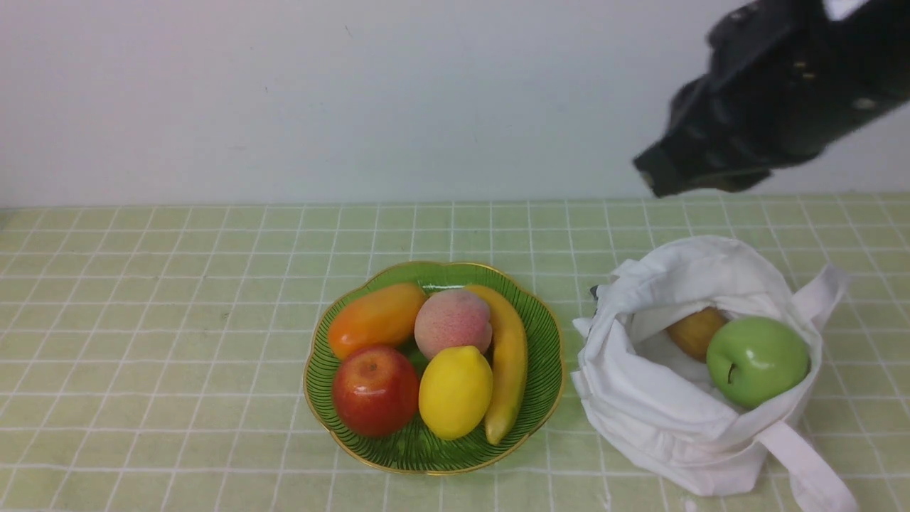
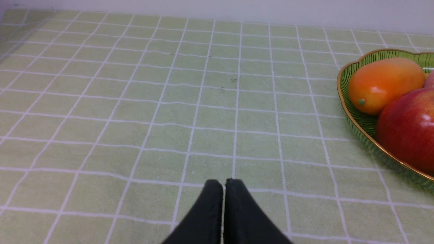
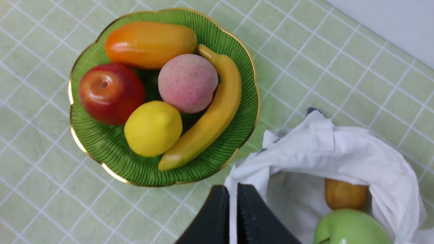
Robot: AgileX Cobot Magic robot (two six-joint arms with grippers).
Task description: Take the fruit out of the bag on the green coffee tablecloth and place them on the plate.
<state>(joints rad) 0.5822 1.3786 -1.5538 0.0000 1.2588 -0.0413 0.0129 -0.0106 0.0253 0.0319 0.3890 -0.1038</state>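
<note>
Fruit is what the coming move turns on, and the likeliest piece is the green apple [image 1: 758, 361], resting in the open mouth of the white cloth bag [image 1: 661, 398] beside the plate [image 1: 309, 370], on the robot's right. The right arm [image 1: 768, 92] is the nearer one; in the front view it reaches in high above the bag's near side, so its tool [image 3: 231, 186] would probably have to go forward and down to meet the apple. That tool's fingers are together with nothing between them, and would need to part first. The left tool [image 2: 223, 183] is likewise together and empty, over the green tablecloth [image 2: 203, 135] on the plate's far side from the bag, a poor candidate for this reach. Being round, the apple offers no long axis to line up with; its dark stem [image 1: 730, 372] points toward the plate side. The front view shows a brown fruit [image 1: 697, 333] leaning close behind the apple, while the right wrist view has the bag's rim folded partly over that fruit, which could snag a finger. The left wrist view shows neither bag nor apple, only part of the plate.
</note>
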